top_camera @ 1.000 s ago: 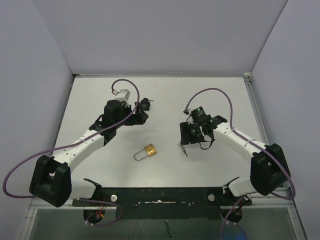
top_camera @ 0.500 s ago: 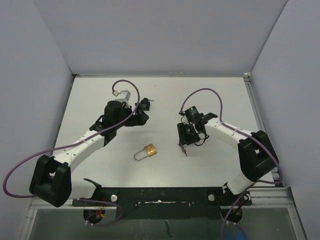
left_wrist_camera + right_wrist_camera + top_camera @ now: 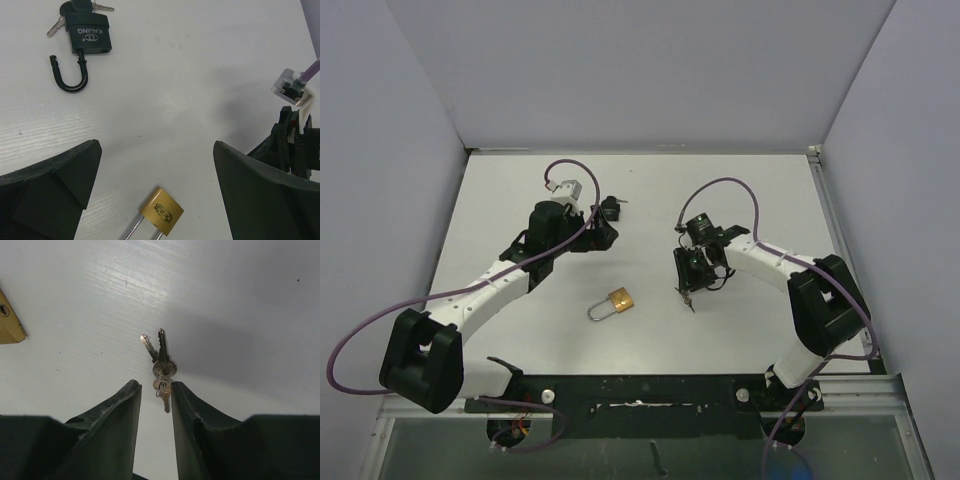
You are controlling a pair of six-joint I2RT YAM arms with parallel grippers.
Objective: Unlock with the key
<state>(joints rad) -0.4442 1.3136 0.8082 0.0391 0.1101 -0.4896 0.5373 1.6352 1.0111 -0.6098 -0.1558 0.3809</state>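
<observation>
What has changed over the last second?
The right pincer narrowed around the keys but has not clamped them yet, and that arm's elbow swung inward. The left pincer, brass padlock and black padlock stayed put.

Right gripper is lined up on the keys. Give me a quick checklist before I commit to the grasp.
1. Near end of the keys sits between the right gripper fingers: ok.
2. Keys firmly gripped: not ok, gaps show on both sides.
3. Brass padlock lies free of both grippers: ok.
4. Left gripper open, holding nothing: ok.
5. Which key fits the brass padlock: cannot tell.
</observation>
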